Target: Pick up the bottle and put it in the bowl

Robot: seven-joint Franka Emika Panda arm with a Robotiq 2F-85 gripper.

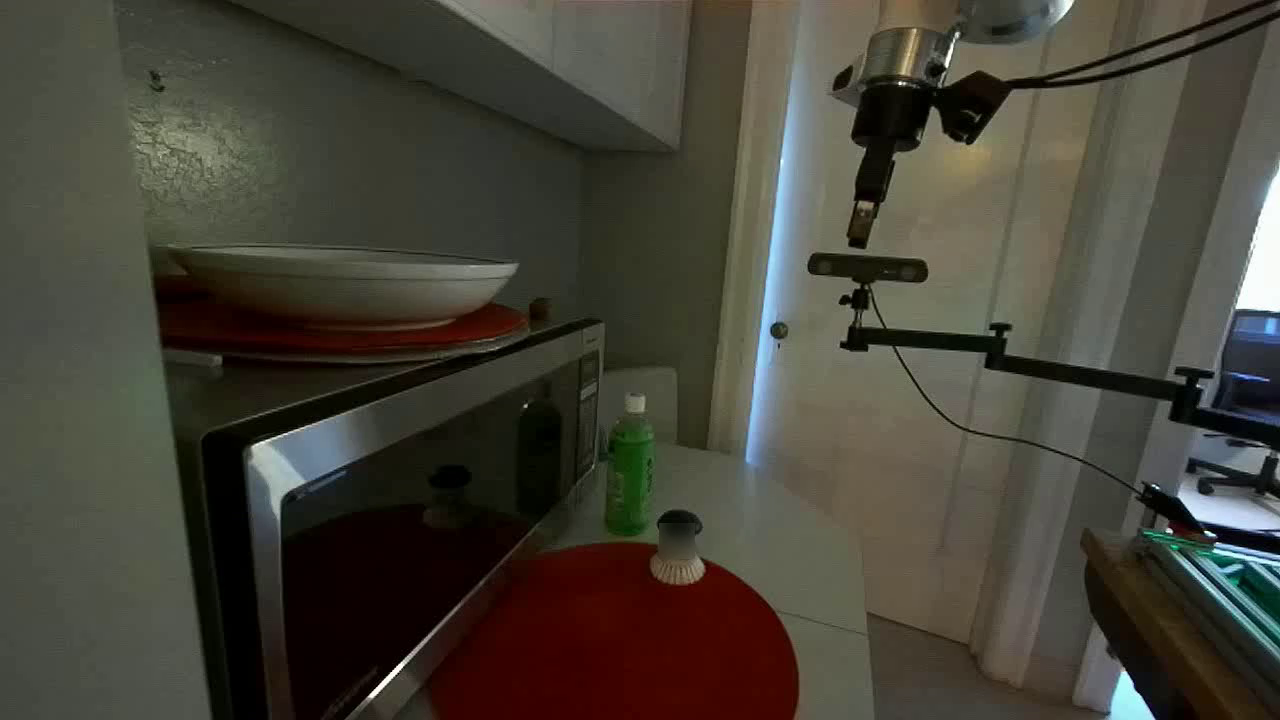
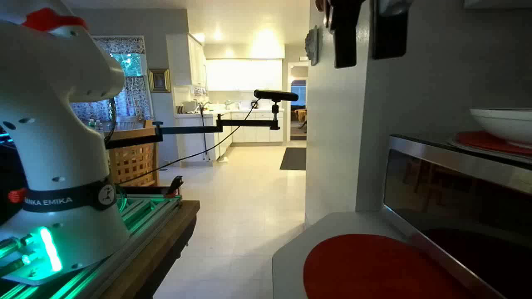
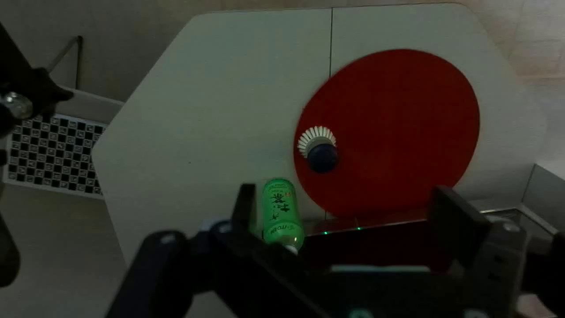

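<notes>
The bright green bottle (image 1: 630,478) with a white cap stands upright on the white table beside the microwave's end. It also shows in the wrist view (image 3: 281,205), just inside the left finger in the picture and far below it. The wide white bowl (image 1: 350,285) sits on a red round piece on top of the microwave. Its edge also shows in an exterior view (image 2: 507,120); it is out of the wrist view. My gripper (image 3: 345,205) is open with nothing between its fingers. It hangs high above the table, pointing down, in both exterior views (image 1: 862,225) (image 2: 368,58).
A flat red round mat (image 1: 640,640) lies before the microwave (image 1: 420,530). A short dark-capped object with white bristles (image 1: 678,550) stands on the mat's edge near the bottle. A white cabinet (image 1: 560,60) hangs above. A black camera on a bracket (image 1: 867,267) stands out from the robot's base.
</notes>
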